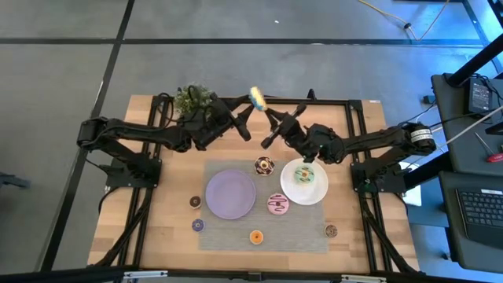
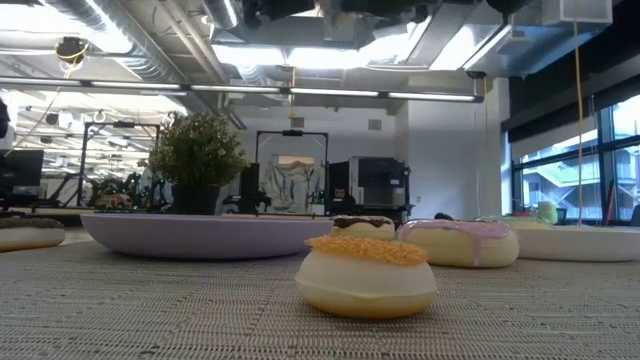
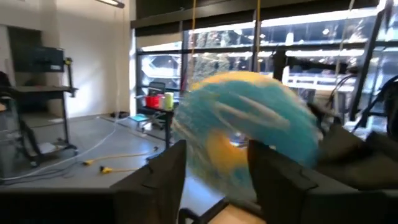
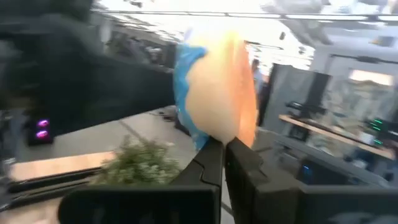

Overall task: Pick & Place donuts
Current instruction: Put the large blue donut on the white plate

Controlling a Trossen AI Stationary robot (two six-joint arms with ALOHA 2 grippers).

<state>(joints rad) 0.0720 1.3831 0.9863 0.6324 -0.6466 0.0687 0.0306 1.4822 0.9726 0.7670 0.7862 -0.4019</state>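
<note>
A blue-iced donut (image 1: 256, 97) is up in the air over the table's far edge, between my two grippers. My right gripper (image 4: 224, 148) is shut on it. My left gripper (image 3: 216, 163) is open and faces the iced side of the blue donut (image 3: 249, 127), which shows beyond its two spread fingers. On the grey mat, a green donut (image 1: 304, 174) lies on the white plate (image 1: 317, 193). A chocolate donut (image 1: 264, 165) and a pink donut (image 1: 277, 204) rest flat on the mat. Orange (image 1: 256, 237), purple (image 1: 198, 226) and brown (image 1: 196, 202) minis lie nearer the front. My right gripper pinches the blue donut by its lower rim (image 4: 214, 134), one finger on the iced face and one on the plain underside. The donut stands on edge above the fingertips, lifted clear of the table. My left gripper: I cannot tell whether its fingers (image 3: 163, 177) touch the donut.
A lilac plate (image 1: 230, 194) sits left of centre on the mat. A potted plant (image 1: 192, 98) stands at the far edge beside the left arm. Another brown mini (image 1: 331, 231) lies near the mat's right front corner. In the low view the orange mini (image 2: 366, 275) is closest.
</note>
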